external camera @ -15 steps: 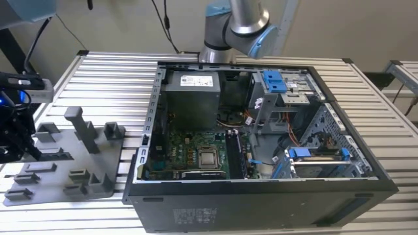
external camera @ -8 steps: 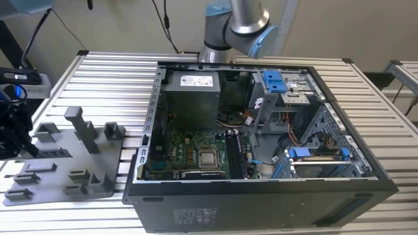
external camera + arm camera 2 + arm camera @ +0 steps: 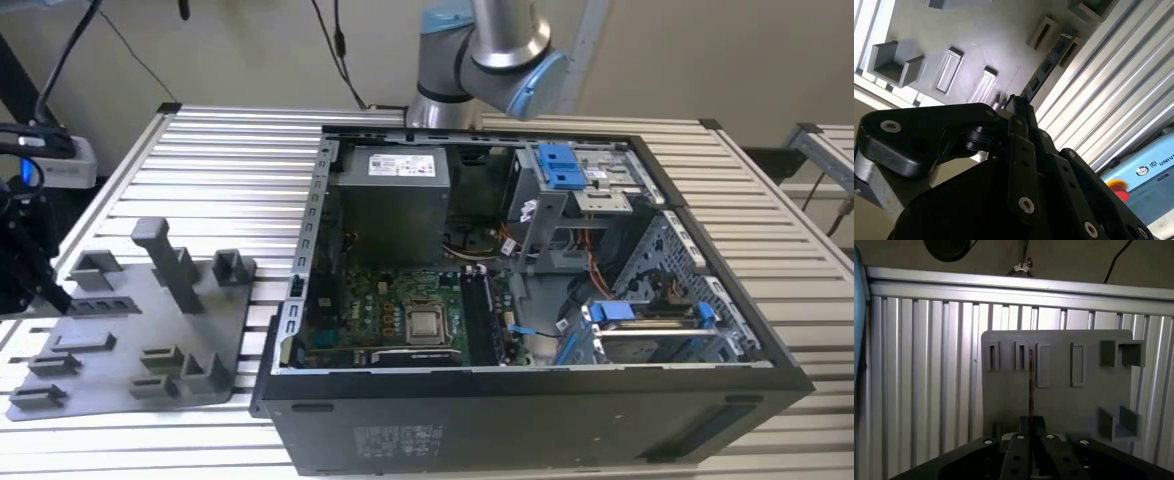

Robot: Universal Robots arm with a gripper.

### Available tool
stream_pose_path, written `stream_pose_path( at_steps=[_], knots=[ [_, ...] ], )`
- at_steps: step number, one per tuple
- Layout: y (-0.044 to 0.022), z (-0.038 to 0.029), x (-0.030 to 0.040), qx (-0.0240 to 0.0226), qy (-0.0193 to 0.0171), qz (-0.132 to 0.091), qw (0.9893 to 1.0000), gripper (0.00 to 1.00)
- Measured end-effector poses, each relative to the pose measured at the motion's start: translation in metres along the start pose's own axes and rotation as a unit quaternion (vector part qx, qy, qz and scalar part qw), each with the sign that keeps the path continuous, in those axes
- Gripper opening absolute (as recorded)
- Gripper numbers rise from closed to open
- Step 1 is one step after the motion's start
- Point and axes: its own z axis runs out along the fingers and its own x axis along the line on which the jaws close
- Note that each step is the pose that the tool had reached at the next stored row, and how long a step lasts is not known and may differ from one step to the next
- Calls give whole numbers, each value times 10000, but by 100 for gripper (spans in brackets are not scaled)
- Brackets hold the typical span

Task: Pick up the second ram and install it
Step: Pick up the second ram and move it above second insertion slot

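The slatted metal surface [image 3: 200,150] carries an open computer case [image 3: 534,420] with a green motherboard [image 3: 387,300] inside. Beside the case, on the exterior view's left, lies a grey tray [image 3: 127,335] of holder blocks. The arm [image 3: 487,50] rises behind the case. In both wrist views the black pincer [image 3: 1019,107] [image 3: 1031,429] is clenched on one end of the second ram [image 3: 1051,55] [image 3: 1030,385]. The dark stick reaches out from the pincer over the tray [image 3: 1064,405], its far end near a slotted block at the tray's edge. Whether it touches the tray I cannot tell.
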Motion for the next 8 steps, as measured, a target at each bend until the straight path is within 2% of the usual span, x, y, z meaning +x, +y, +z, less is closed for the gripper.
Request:
stream_pose_path(
  at_steps=[8],
  knots=[
    [-3,-126,-7,0,0,2,10000,14]
  ],
)
